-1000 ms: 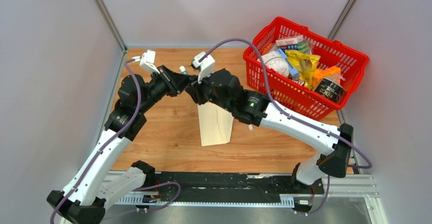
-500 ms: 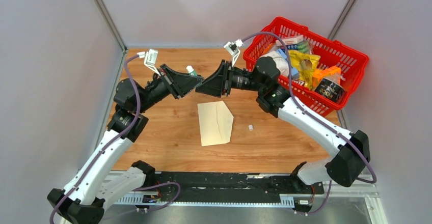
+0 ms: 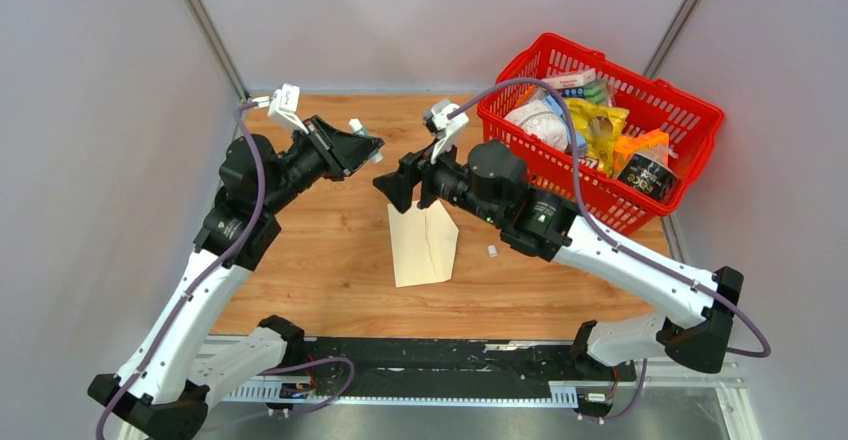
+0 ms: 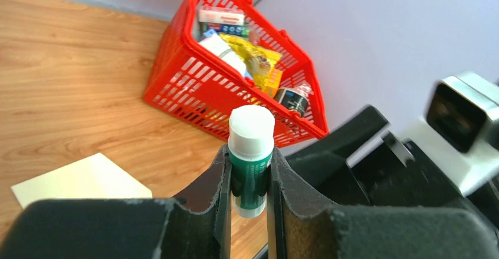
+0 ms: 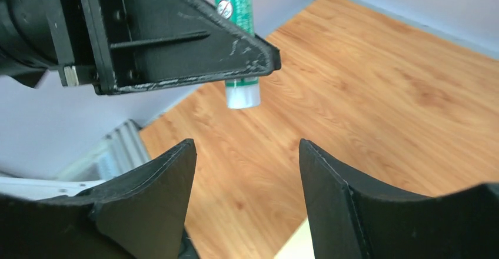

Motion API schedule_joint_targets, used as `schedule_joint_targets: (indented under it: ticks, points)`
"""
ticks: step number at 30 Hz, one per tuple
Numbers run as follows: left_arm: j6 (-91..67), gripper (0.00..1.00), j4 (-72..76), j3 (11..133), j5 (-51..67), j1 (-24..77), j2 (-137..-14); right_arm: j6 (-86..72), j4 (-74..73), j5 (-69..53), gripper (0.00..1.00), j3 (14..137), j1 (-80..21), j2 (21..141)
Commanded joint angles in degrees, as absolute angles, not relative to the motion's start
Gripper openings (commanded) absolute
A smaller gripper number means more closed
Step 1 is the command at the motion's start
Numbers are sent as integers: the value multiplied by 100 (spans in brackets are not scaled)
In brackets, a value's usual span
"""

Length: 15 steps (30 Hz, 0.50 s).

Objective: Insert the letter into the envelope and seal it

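Now the envelope lies flat on the table, long axis near-to-far; the open, empty right gripper hangs over its far edge, the left gripper, clamped on a glue stick, stands farther left

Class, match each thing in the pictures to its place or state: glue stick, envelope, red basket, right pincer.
Things:
1. glue stick
2. envelope
3. red basket
4. right pincer

Places or states:
a. open, holding nothing
b. lying flat on the table
c. clamped in the left pincer
d. at the far right corner, filled with groceries

Pairs: 1-c, 2-b, 3-d, 4-a
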<state>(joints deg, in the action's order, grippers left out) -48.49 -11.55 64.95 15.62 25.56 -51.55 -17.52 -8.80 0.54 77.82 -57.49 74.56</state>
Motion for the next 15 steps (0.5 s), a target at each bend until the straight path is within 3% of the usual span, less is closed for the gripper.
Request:
schedule_joint_targets:
  ticks: [1,10,13,15]
  points:
    - [-4957,0,-1722,6820,1239,2531,-5317,-572,-1239,1967,68,8191,-6213,7663]
    - [-5115,0,-1653,6794,1397,2549,-5423,184,-1335,3093,64,9130,-6636,8516]
    - [-5124,0,-1626,6794,1494,2549,-5432,281,-1502,3173,57,9412,-6636,8762]
    - [-5098,0,-1626,6776,1520,2549,-5440,299,-1538,3182,46,9518,-6636,8824]
